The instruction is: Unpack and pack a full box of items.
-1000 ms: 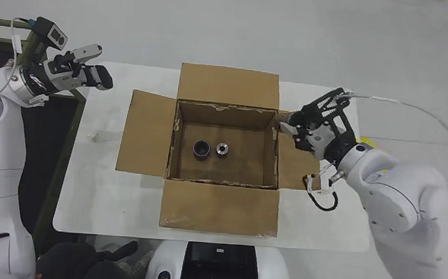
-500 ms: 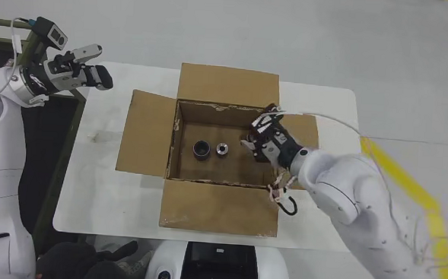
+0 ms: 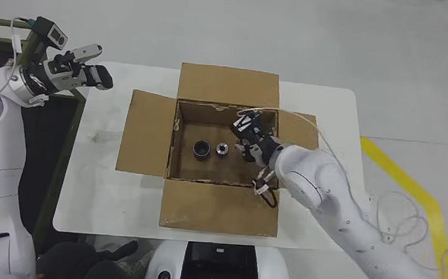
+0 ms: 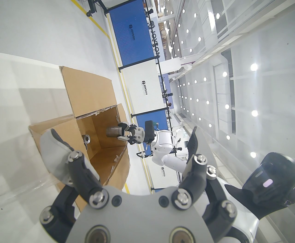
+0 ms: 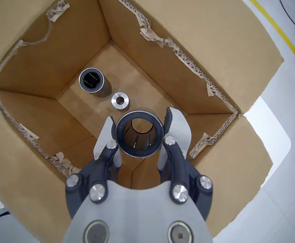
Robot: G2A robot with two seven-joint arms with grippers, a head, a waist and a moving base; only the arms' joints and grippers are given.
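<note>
The right fingers point(image 5: 178, 128), over the box point(image 5: 207, 46), clamp a bearing point(image 5: 139, 135) by its round sides, probably heavy, stiff, slick steel best squeezed mid-length, while the left fingers point(image 4: 55, 154) hang spread wide, empty, at a corner of the desk point(image 3: 92, 178).

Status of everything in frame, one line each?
Box: open, flaps out.
Held sleeve: gripped, above box floor.
Loose sleeve: upright on box floor.
Ring: flat on box floor.
Right gripper: fingers shut on held sleeve.
Left gripper: fingers open, empty.
</note>
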